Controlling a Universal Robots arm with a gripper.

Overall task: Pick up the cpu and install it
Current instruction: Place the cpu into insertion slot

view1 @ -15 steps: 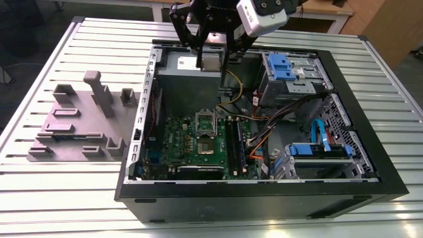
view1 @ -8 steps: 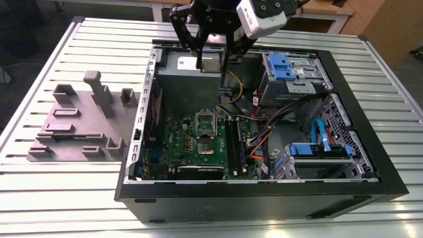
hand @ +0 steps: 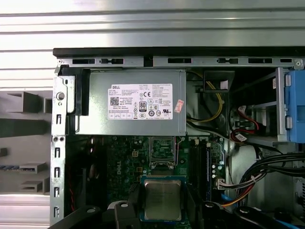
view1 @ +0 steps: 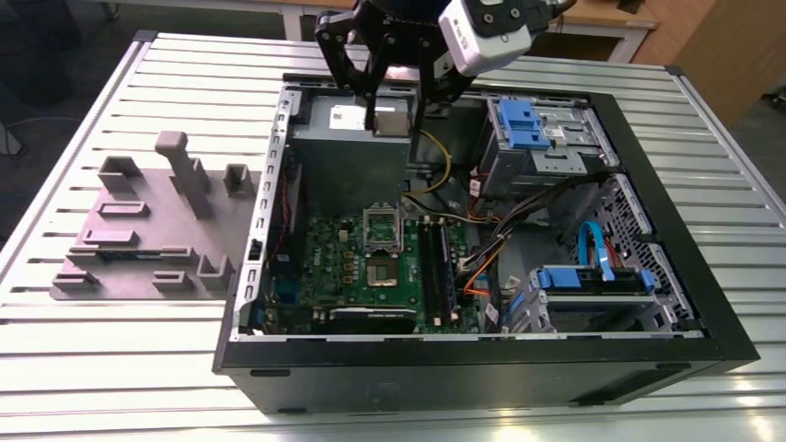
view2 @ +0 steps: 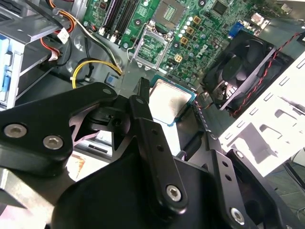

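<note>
arm [view1: 396, 17]: enters the exterior view from above; its black lower end sits directly over the gripper.
wrist: carries a light grey camera box [view1: 488, 28], set above the fingertips and off toward the exterior view's right.
gripper [view1: 390, 112]: points straight down; black bar linkages spread wide below the wrist and narrow toward the tips.
fingers [view2: 143, 107]: two, drawn in against opposite edges of the cpu [view1: 390, 120], one on each side.
grip: the cpu sits flat between the tips, its silver metal top turned up toward the wrist, as both wrist views show.
bolts: silver bolt heads dot the black linkage bars in the second wrist view.
</note>
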